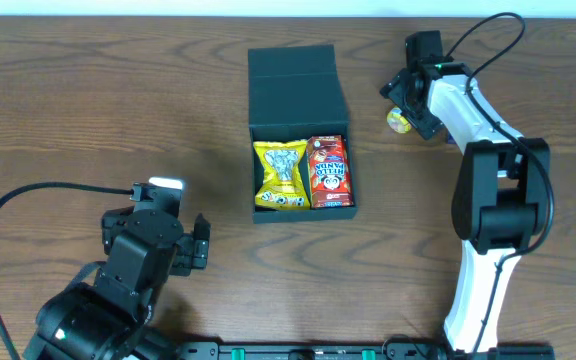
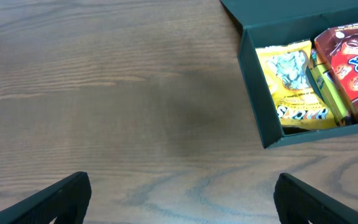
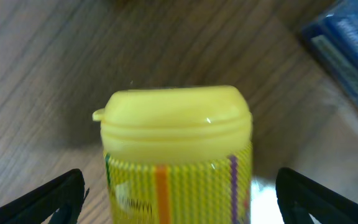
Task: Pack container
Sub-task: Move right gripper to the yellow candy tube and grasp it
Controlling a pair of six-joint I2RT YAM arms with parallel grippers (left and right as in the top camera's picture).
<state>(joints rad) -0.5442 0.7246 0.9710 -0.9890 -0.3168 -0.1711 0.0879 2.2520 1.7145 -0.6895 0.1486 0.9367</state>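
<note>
Bottle (image 3: 178, 124): we are straddling it, right gripper (image 3: 179, 193) wide, not gripping.
Box (image 1: 298, 75): lying left of bottle; right arm nearer.

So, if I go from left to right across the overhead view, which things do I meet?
left gripper → container, and inside it the yellow packet → red packet → outside it, the yellow-capped bottle

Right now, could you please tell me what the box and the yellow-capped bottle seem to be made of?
Box: matte dark green, probably cardboard, with a creased hinged lid. Bottle: likely plastic; its yellow cap shows a glossy highlight and moulded ridges.
</note>
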